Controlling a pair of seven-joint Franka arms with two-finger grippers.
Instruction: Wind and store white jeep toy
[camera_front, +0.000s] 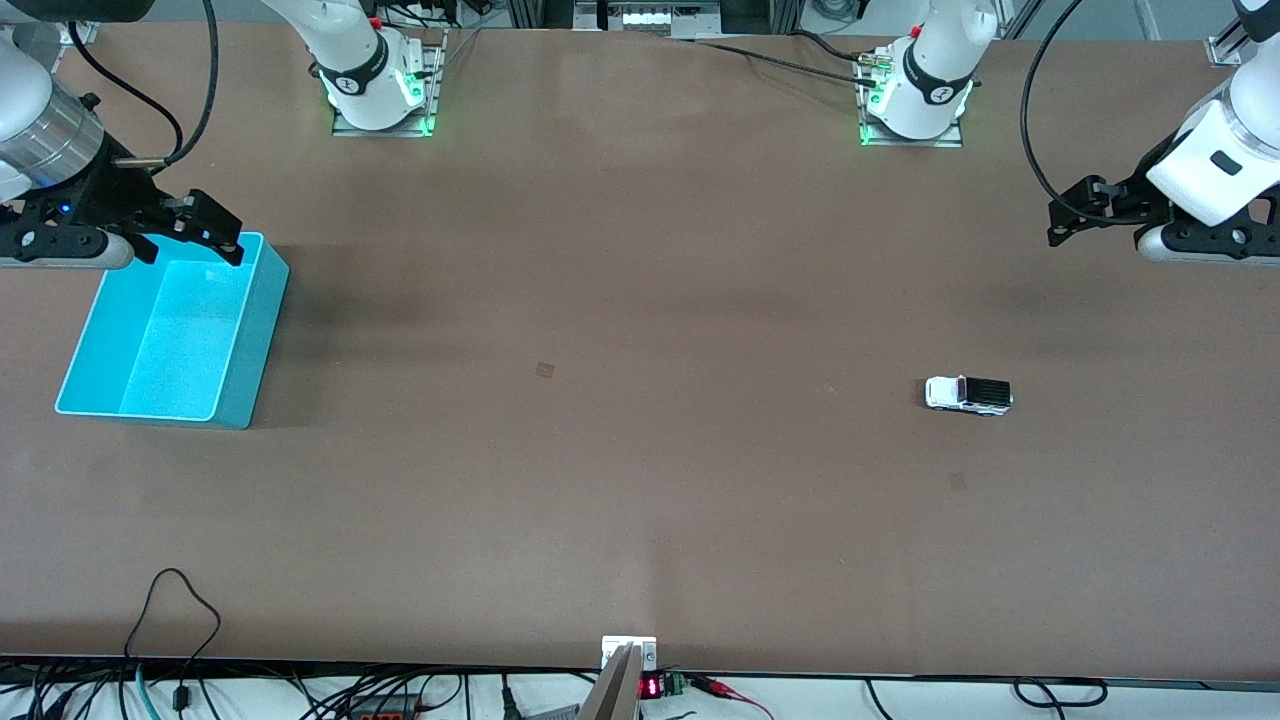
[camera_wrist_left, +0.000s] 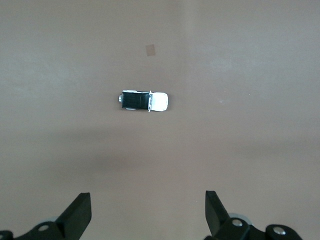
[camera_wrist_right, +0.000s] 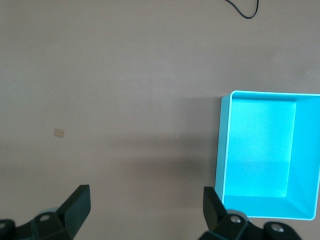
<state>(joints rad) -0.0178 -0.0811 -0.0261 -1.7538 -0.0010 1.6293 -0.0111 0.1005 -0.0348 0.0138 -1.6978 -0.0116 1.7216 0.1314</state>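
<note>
Reaching for the jeep (camera_front: 968, 394) comes first: it sits alone on the table toward the left arm's end, well apart from the bin (camera_front: 175, 335). I'd lower the left gripper (camera_front: 1080, 213), fingers spread, squarely across its narrow sides. Right gripper (camera_front: 190, 228) waits spread over the bin's rim.

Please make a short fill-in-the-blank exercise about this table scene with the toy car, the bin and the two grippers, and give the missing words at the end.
1. The white jeep toy stands on the ____, toward the left arm's end.
2. The bin near the right arm's end has the colour ____.
3. The left gripper is ____ and holds nothing.
4. The right gripper hangs over the bin's rim, and the bin holds ____.

Missing words: table; cyan; open; nothing
</note>
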